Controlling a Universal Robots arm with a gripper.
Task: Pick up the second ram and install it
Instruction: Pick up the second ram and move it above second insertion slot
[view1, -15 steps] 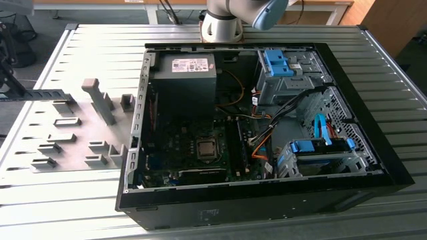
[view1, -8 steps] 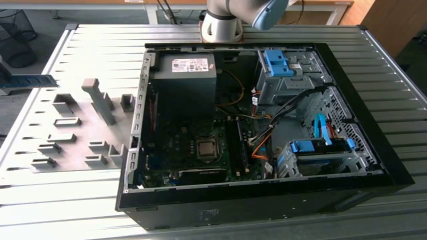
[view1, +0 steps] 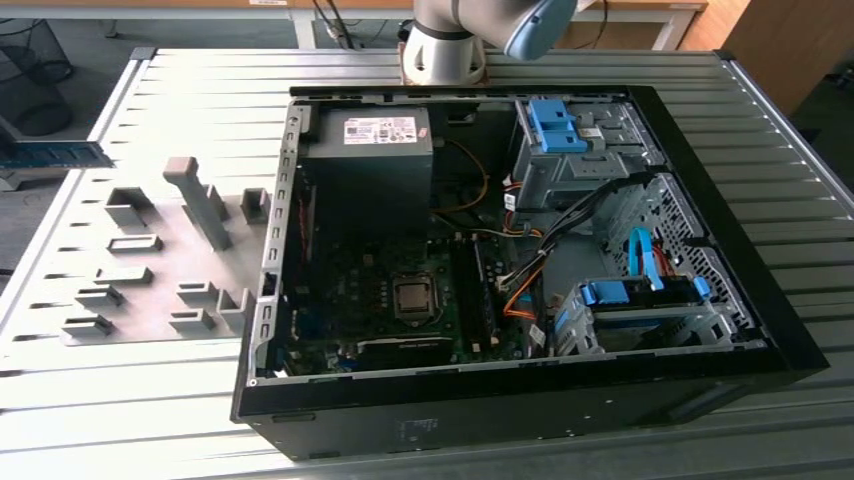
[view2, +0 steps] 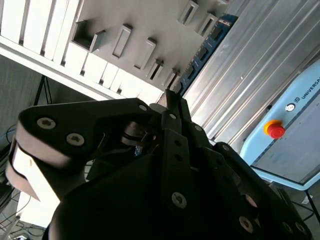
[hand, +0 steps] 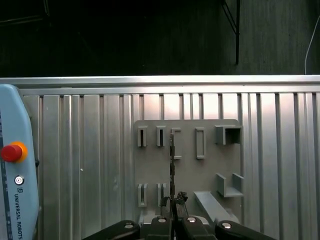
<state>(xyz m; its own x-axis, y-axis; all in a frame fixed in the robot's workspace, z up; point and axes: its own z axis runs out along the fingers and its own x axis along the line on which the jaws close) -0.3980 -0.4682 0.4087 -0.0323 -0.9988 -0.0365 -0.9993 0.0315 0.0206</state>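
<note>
The computer case (view1: 534, 395) lies on the bench (view1: 200, 90), toward the exterior view's right. The plate of blocks (view1: 167, 265) lies just beside it, on the exterior view's left. The arm's base (view1: 447, 50) stands behind the case. The ram stick (hand: 171, 160) sits between the fingers (view2: 176, 112), over the plate, I think. A button box (hand: 15, 165) lies near the plate.

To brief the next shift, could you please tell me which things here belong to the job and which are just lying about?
Job: second ram, held by the gripper, jaws shut; open computer case.
Lying about: grey fixture plate; red stop button; slatted table.
</note>
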